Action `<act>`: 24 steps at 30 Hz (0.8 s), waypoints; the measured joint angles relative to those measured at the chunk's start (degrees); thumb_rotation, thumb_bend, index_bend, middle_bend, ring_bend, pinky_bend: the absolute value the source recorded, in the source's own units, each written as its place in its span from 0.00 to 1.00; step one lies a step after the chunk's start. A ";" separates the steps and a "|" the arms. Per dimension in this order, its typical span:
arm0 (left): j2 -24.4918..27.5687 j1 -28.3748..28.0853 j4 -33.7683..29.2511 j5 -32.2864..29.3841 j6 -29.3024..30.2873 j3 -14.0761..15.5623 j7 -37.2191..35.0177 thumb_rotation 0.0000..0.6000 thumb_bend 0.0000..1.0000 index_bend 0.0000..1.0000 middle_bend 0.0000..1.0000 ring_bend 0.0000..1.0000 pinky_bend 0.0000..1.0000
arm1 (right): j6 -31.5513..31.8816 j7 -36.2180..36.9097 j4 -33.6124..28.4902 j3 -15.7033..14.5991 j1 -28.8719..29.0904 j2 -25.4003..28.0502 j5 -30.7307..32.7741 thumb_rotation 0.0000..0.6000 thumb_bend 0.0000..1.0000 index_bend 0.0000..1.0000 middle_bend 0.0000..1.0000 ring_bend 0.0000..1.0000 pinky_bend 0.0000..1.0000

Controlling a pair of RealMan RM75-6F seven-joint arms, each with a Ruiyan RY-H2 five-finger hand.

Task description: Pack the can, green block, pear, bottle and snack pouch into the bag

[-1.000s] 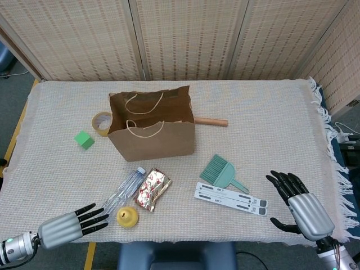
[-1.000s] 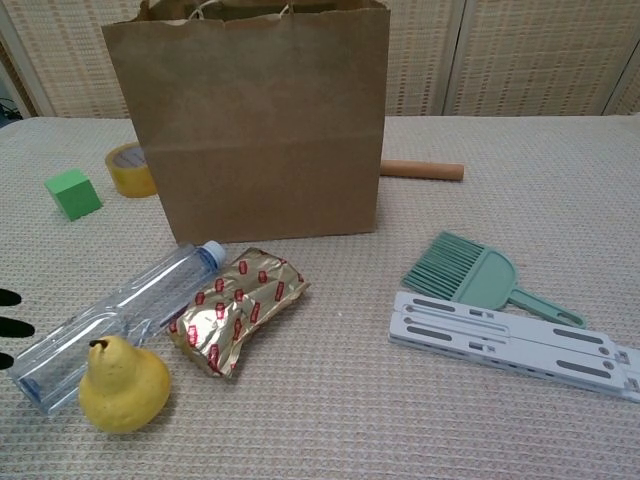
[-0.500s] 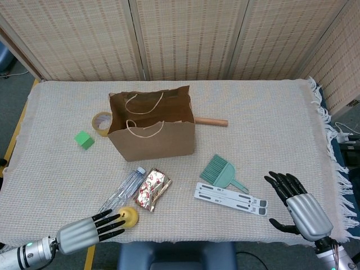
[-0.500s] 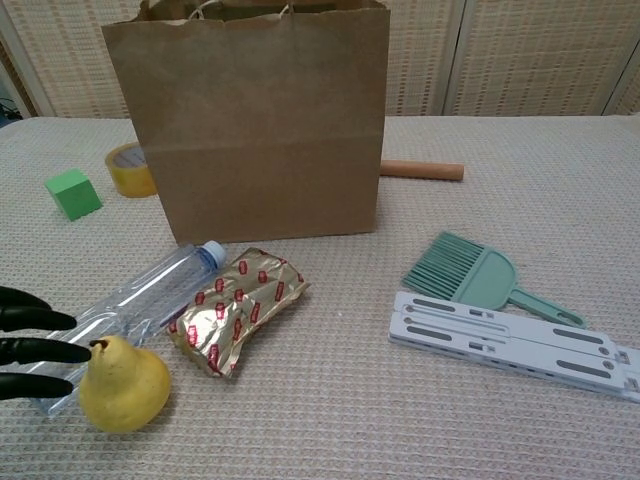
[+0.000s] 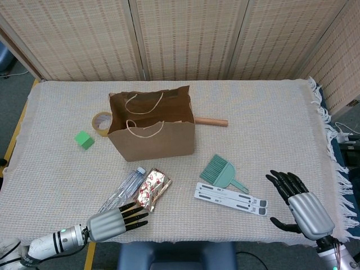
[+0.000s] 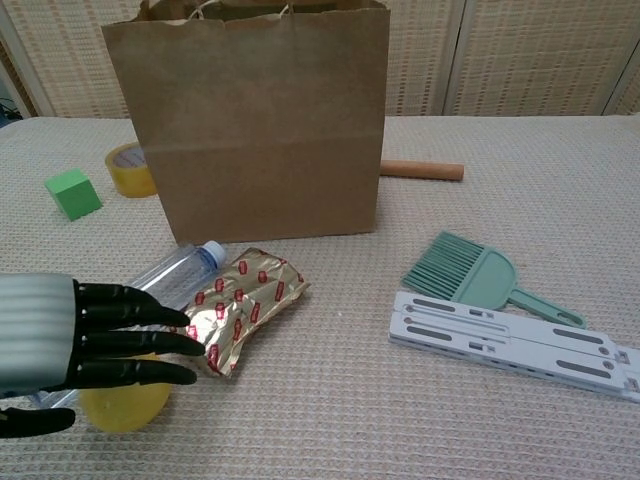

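My left hand [image 5: 115,222] hovers flat over the yellow pear [image 6: 125,410] at the table's near edge, fingers stretched out and apart, holding nothing. In the head view it hides the pear; the chest view shows the same left hand [image 6: 80,345] above it. The clear bottle [image 5: 125,188] lies beside the hand, with the red-and-gold snack pouch [image 5: 153,189] to its right. Further back, the brown paper bag [image 5: 152,126] stands open and upright. The green block [image 5: 84,139] sits left of the bag. My right hand [image 5: 298,205] is open near the front right edge. No can shows.
A tape roll [image 5: 102,124] leans by the bag's left side and a wooden dowel [image 5: 211,120] lies behind its right corner. A green hand brush [image 5: 222,171] and a white slotted rail [image 5: 230,198] lie between the pouch and my right hand.
My left hand has moved right along the near edge, from beside the bottle to over the pear, which it now covers in the head view. The right hand has barely moved.
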 measured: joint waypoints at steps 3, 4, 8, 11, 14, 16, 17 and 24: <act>-0.27 -0.28 0.03 -0.39 -0.57 -0.03 0.19 1.00 0.40 0.00 0.00 0.00 0.17 | -0.16 0.14 0.09 0.04 0.10 0.03 0.21 1.00 0.10 0.00 0.00 0.00 0.00; -0.51 -0.31 0.15 -0.93 -1.11 0.05 0.19 1.00 0.40 0.00 0.00 0.00 0.17 | -0.15 0.20 0.10 0.06 0.10 0.06 0.23 1.00 0.10 0.00 0.00 0.00 0.00; -1.74 0.17 1.84 -2.61 -1.71 0.91 0.23 1.00 0.40 0.02 0.00 0.01 0.21 | -0.09 0.49 0.22 0.18 0.17 0.15 0.40 1.00 0.10 0.00 0.00 0.00 0.00; -2.95 0.60 3.18 -3.27 -0.99 1.30 -0.08 1.00 0.40 0.03 0.00 0.02 0.22 | -0.63 0.17 0.26 0.12 0.32 -0.02 0.59 1.00 0.10 0.00 0.00 0.00 0.00; -4.33 0.80 4.23 -4.23 -0.60 1.38 -0.48 1.00 0.40 0.04 0.00 0.02 0.22 | -0.63 -0.15 0.18 0.09 0.33 -0.20 0.61 1.00 0.10 0.00 0.00 0.00 0.00; -5.19 0.89 4.84 -4.83 -0.54 1.49 -0.72 1.00 0.40 0.05 0.00 0.03 0.23 | -0.44 -0.22 0.09 0.11 0.26 -0.22 0.53 1.00 0.10 0.00 0.00 0.00 0.00; -5.51 0.93 5.07 -5.04 -0.54 1.62 -0.80 1.00 0.40 0.06 0.01 0.04 0.24 | -0.32 -0.26 0.06 0.11 0.21 -0.22 0.50 1.00 0.10 0.00 0.00 0.00 0.00; -7.67 1.79 7.32 -5.70 0.53 2.97 -1.14 1.00 0.42 0.16 0.12 0.13 0.33 | -0.46 -0.27 0.13 0.13 0.27 -0.28 0.69 1.00 0.10 0.00 0.00 0.00 0.00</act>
